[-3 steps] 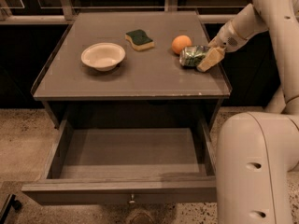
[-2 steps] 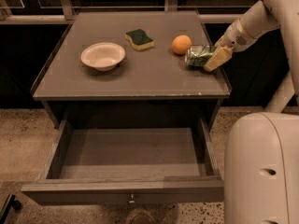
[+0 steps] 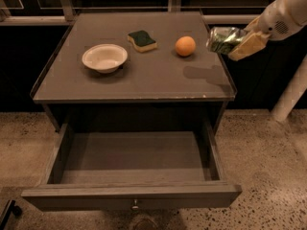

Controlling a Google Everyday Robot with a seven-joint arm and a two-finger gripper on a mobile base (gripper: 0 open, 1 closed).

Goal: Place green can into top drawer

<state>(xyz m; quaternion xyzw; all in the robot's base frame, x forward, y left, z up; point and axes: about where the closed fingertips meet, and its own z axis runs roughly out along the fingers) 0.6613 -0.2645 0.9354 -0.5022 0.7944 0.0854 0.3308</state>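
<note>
My gripper (image 3: 235, 41) is at the right, above the cabinet top's right edge, shut on the green can (image 3: 222, 39). The can lies on its side in the fingers, lifted clear of the surface, with its shadow on the top below it. The top drawer (image 3: 132, 195) of the grey cabinet is pulled wide open toward the camera, with nothing inside it. Its flat front panel carries a small round metal knob (image 3: 135, 205) at centre.
On the cabinet top (image 3: 144, 75) stand a white bowl (image 3: 104, 57) at left, a green-topped yellow sponge (image 3: 142, 40) at the back and an orange (image 3: 185, 46) just left of the can. A speckled floor surrounds the cabinet. A white post (image 3: 291, 92) stands at right.
The gripper has lifted the green can off the cabinet top and carried it up and to the right. The robot's white body has left the lower right of the view.
</note>
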